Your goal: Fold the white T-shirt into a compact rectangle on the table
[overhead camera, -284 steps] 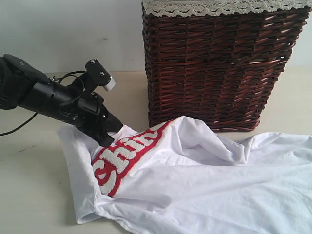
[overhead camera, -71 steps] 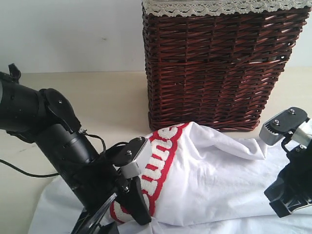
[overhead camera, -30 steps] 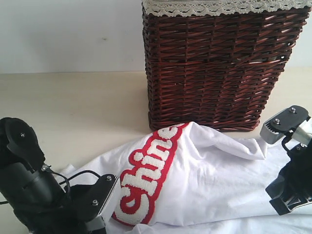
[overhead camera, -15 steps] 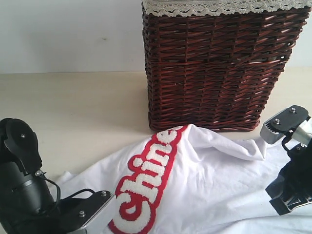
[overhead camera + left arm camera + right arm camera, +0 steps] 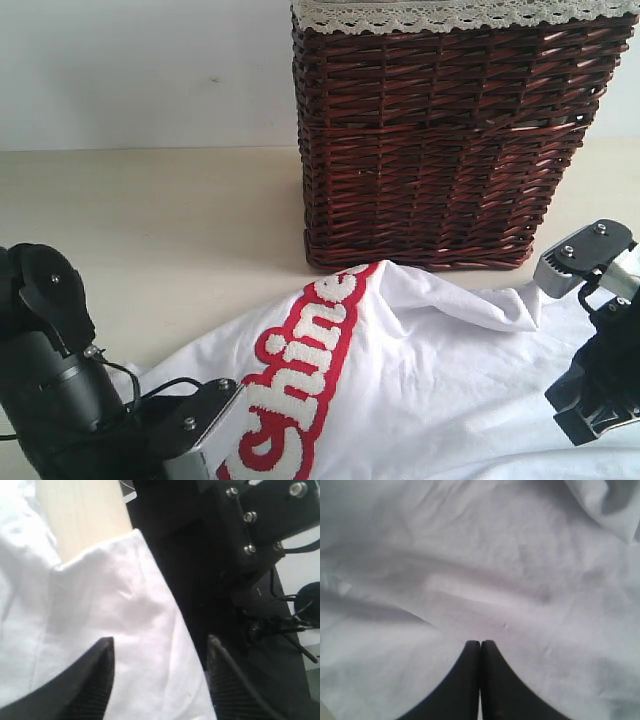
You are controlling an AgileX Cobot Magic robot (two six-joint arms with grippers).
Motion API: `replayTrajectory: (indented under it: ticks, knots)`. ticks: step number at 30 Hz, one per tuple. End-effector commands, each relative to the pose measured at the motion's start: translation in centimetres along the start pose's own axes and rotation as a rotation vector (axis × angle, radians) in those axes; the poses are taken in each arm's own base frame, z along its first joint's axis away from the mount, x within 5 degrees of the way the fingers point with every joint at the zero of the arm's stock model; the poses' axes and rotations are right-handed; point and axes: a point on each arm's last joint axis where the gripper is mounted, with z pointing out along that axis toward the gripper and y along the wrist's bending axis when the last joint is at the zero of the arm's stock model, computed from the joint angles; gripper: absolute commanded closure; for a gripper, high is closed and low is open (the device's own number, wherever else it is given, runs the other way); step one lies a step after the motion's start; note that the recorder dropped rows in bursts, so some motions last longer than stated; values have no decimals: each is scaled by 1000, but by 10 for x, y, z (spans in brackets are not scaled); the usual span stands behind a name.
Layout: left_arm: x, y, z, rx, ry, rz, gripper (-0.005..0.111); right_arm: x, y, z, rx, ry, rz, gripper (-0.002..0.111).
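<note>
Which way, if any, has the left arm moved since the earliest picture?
Yes: the left arm dropped to the lower-left corner, well below the basket's base.

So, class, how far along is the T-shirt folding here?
Done: no fold yet; the white T-shirt lies rumpled on the table by the basket. In hand: the left gripper stands open over a shirt edge, the right gripper shut over cloth. Left: every fold.

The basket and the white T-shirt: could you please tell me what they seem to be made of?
The basket looks like dark brown woven wicker with a slight gloss, its rim edged in pale lace-like trim. The white T-shirt looks like soft matte cloth, likely cotton, since it creases; its lettering looks fuzzy.
</note>
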Motion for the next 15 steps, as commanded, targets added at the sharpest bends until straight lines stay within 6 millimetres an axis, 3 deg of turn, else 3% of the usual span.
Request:
replayTrajectory:
  ticks: [1, 5, 7, 13, 15]
  knots:
    - [-10, 20, -6, -186, -62, -91, 46, -1, 0, -3, 3, -9, -2, 108]
    - [-14, 48, -20, -475, -57, -150, 57, -1, 0, -3, 0, -6, -2, 108]
    - [-14, 55, -29, -538, -35, -141, 65, -1, 1, -3, -3, -3, -2, 108]
    - [-13, 81, -59, -828, 84, 12, 106, 0, 2, -3, -15, 8, -2, 108]
    - [-9, 90, -64, -888, 111, 39, 106, 0, 1, -3, -12, 5, -2, 108]
